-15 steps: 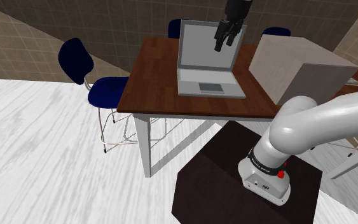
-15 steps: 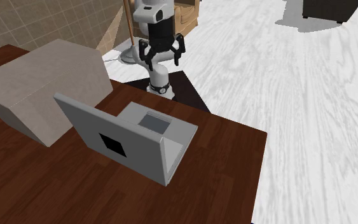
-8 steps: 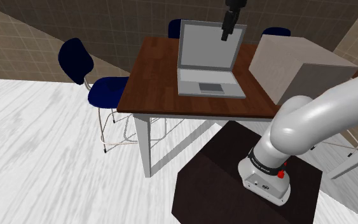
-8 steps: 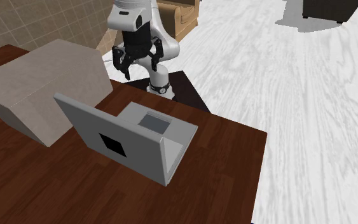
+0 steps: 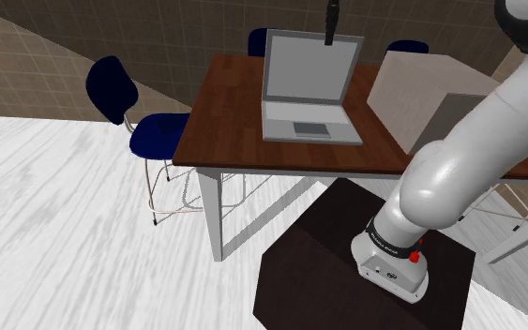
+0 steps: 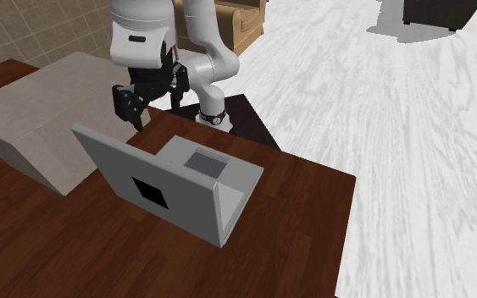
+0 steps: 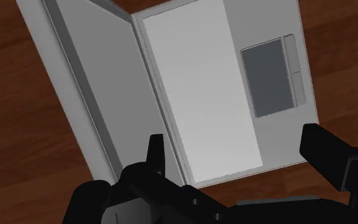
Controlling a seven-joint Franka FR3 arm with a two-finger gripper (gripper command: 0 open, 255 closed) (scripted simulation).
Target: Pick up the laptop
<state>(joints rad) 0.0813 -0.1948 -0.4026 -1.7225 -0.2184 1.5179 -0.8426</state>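
Floor [image 5: 65,216]: white, wood-grained, under everything.

Table [image 5: 229,103]: dark brown wood, pale legs. It stands just past my dark stand [image 5: 327,262], with a blue chair [image 5: 135,117] at the shoulder view's left.

Arm [image 5: 459,159]: white, reaching from the stand up over the tabletop.

Grey box [image 5: 421,94]: plain, on the table at the shoulder view's right.

Laptop [image 5: 304,94]: sits on the table beside the grey box, near the edge that faces my stand. I cannot tell whether it touches the box. It is grey all over and open. The lid stands nearly upright on the far side of the base, and the screen is a flat grey panel in a darker frame. In the wrist view the laptop [image 7: 196,95] shows a lighter plain rectangle on its deck.

Gripper [image 5: 331,23]: all black, hovering over the laptop near the lid's top edge and touching nothing. In the wrist view my fingers [image 7: 327,153] stand wide apart, with nothing held. One is over the hinge line and the other is by the front edge of the base.

Trackpad [image 7: 269,76]: a darker grey rectangle on the deck, with a narrow strip along one side.

Black square [image 6: 150,192]: a small mark in the middle of the lid's back, seen in the second exterior view.
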